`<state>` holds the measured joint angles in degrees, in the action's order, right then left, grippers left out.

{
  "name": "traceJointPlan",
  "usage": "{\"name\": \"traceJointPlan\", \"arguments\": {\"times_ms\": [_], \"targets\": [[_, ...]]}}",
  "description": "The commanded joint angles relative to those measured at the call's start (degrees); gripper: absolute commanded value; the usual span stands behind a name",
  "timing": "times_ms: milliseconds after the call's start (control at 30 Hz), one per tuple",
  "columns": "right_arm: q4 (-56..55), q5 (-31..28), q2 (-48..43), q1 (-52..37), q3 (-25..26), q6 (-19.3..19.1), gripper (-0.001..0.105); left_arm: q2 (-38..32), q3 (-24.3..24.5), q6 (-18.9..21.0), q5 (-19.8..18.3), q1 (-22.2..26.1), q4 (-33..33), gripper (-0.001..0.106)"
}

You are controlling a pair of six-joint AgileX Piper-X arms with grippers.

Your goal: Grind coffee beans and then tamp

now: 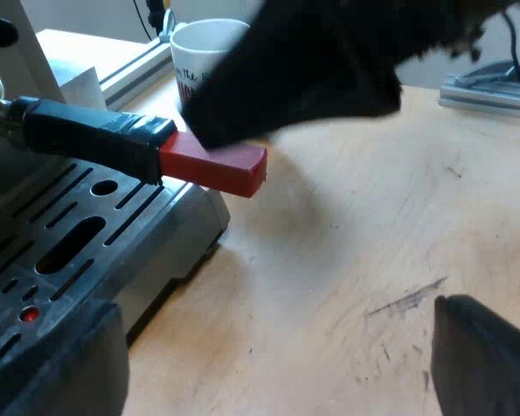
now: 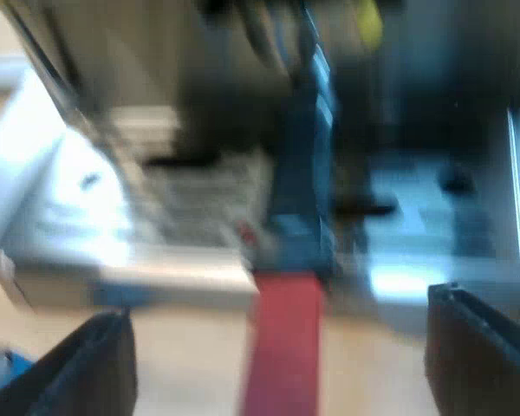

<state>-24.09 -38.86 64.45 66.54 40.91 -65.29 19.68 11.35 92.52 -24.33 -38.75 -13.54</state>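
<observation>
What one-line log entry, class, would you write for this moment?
holder handle: at machine front | right gripper: open at red end | left gripper: open over table by machine

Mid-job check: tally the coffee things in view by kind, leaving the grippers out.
machine: 1
holder, its handle ending in red: 1
mug: 1
Total: 3

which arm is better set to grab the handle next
probably right: the right tool is open at the handle's red end. the left tool hangs over the table beside the machine.
</observation>
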Motion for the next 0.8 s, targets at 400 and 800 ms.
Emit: {"name": "traceJointPlan", "arguments": {"times_ms": [400,800], "targets": [[-4.26,10.88,0.36,-5.23,2.41,0.82,0.07,-0.08,0.1,0.11,-0.4,-0.37,1.44,0.073],[-3.05,8.99,5.37,-5.23,2.41,0.76,0.07,-0.08,0.1,0.11,-0.4,-0.37,1.44,0.073]]}}
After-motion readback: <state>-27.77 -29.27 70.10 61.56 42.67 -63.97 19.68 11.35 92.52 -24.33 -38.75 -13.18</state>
